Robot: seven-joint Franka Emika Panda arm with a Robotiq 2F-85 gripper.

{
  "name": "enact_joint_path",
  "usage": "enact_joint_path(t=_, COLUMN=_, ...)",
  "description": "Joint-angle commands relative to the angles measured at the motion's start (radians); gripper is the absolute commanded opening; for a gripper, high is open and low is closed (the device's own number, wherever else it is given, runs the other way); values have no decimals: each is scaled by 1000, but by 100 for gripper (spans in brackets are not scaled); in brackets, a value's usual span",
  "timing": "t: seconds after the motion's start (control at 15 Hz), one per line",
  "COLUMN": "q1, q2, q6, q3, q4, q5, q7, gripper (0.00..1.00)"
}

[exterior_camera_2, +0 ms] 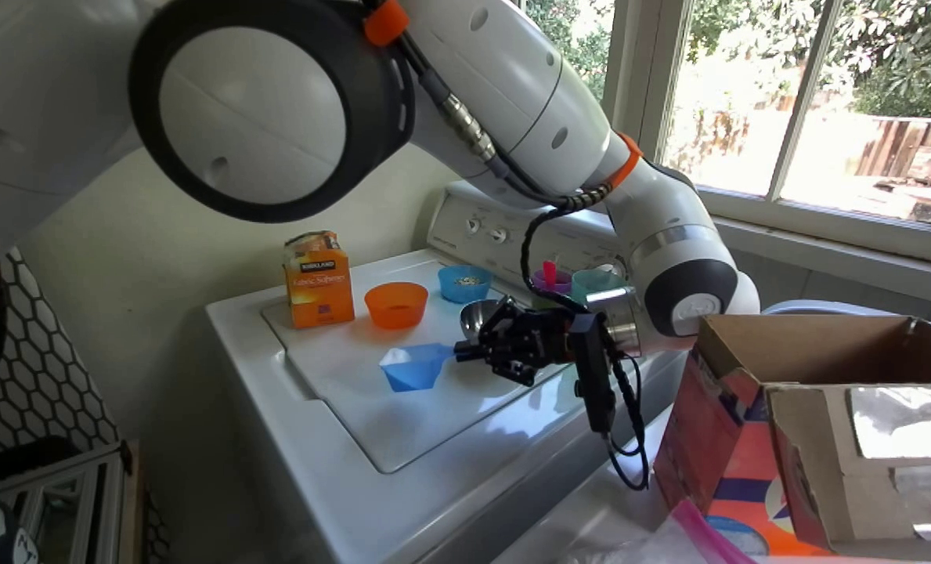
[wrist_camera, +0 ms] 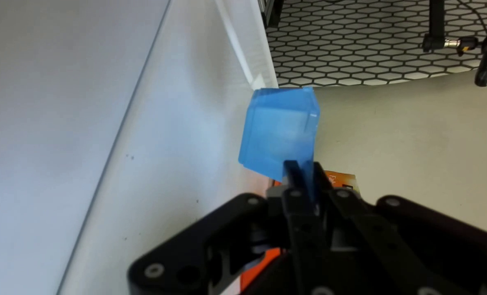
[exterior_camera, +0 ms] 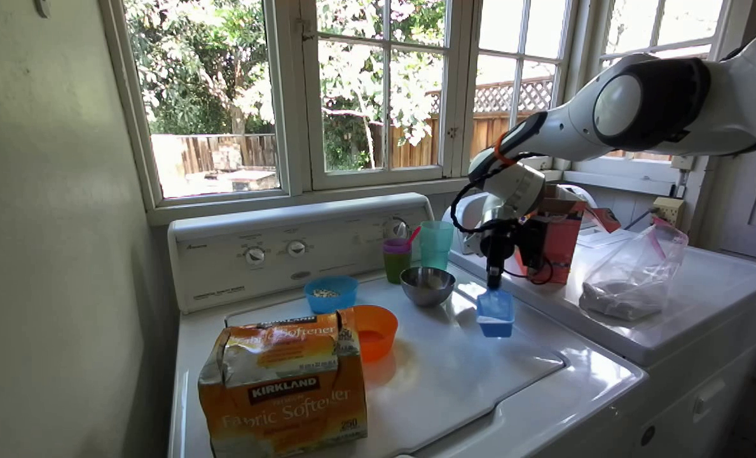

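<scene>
Pinching the blue scoop [exterior_camera_2: 413, 374] by its handle [exterior_camera_2: 444, 352], the hand [exterior_camera_2: 460, 351] is closed down tight, its two fingers [wrist_camera: 293, 174] meeting the narrow strip from either side. The cup [wrist_camera: 280, 127] juts out just past the fingers, mouth up and roughly level, over the washer lid [exterior_camera_2: 379, 427] and seemingly apart from it. A pale patch [exterior_camera_2: 395, 357] shows inside; whether it is contents or glare, I cannot tell.

By its look the scoop is thin, translucent plastic, so it should weigh little and keep its shape, with perhaps a slight flex along the handle. Smooth plastic tends to be slick, and the whole cup overhangs one side of the grip, so it could droop or twist between the fingers, more so if loaded. The handle, close to where it joins the cup, looks like the soundest hold; a firm squeeze there should do no harm, whereas pinching a cup wall could bow it.

Near the hand, off to its side, sits the steel bowl [exterior_camera: 427, 286]; the orange bowl [exterior_camera_2: 396, 307] lies farther out on that side, ahead of the fingers. Behind the hand stands the red box [exterior_camera: 559, 245].
</scene>
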Motion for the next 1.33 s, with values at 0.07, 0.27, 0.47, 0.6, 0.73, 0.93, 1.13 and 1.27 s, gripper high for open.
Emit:
enact_joint_path(t=0.07, q1=-11, q2=4, q6=69, q3=0, q4=-8, q5=41, q7=-5, gripper=2)
enact_joint_path(t=0.27, q1=-11, q2=7, q6=78, q3=2, q4=-6, q5=44, q7=-4, gripper=2)
enact_joint_path(t=0.47, q1=-10, q2=4, q6=90, q3=2, q4=-9, q5=45, q7=-4, gripper=2)
enact_joint_path(t=0.6, q1=-8, q2=3, q6=95, q3=3, q4=-10, q5=44, q7=-3, gripper=2)
enact_joint_path(t=0.73, q1=-7, q2=3, q6=96, q3=4, q4=-10, q5=44, q7=-3, gripper=2)
enact_joint_path(t=0.93, q1=-4, q2=1, q6=100, q3=4, q4=-10, q5=44, q7=1, gripper=2)
enact_joint_path(t=1.13, q1=-1, q2=0, q6=108, q3=4, q4=-11, q5=43, q7=4, gripper=2)
enact_joint_path(t=1.27, q1=0, q2=0, q6=113, q3=5, q4=-12, q5=42, q7=4, gripper=2)
